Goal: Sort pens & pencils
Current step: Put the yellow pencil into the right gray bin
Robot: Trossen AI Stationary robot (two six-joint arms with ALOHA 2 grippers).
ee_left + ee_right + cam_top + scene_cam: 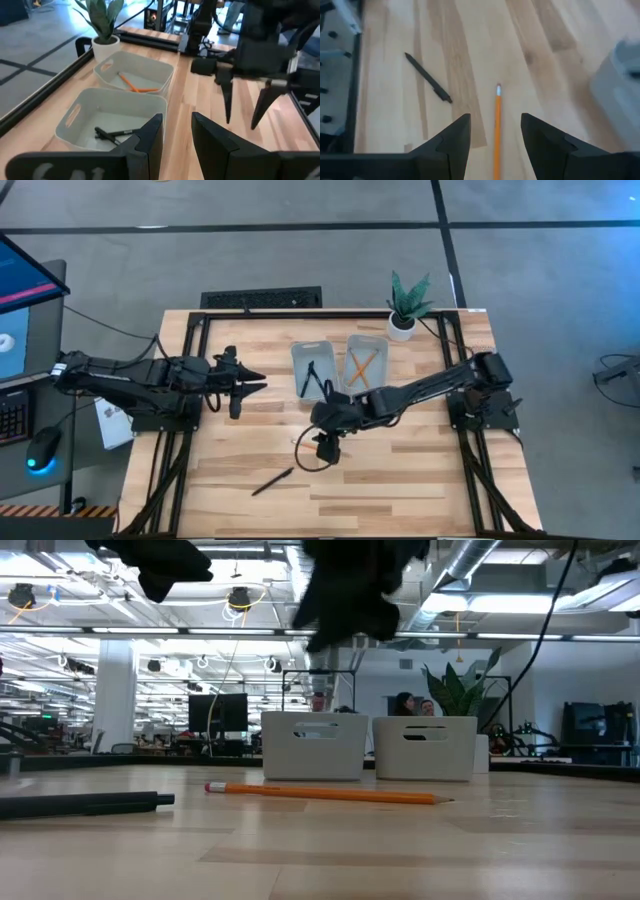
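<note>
The right gripper point(495, 137) hangs over the wooden table point(420, 480), fingers spread with nothing between them, lined up above an orange pencil point(497, 135) lying loose on the wood, with a black pen point(428, 77) a little way off. The step looks like picking up this pencil: next, lower, pinch it, and carry it to the tray point(365, 362) already holding two pencils. The left gripper point(258, 385) waits at the table's left, fingers partly apart and empty.

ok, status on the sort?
Right gripper open, above the loose pencil on the table. Left gripper open, empty, waiting left of the trays. One pen also loose on the table. Nothing in the way.
</note>
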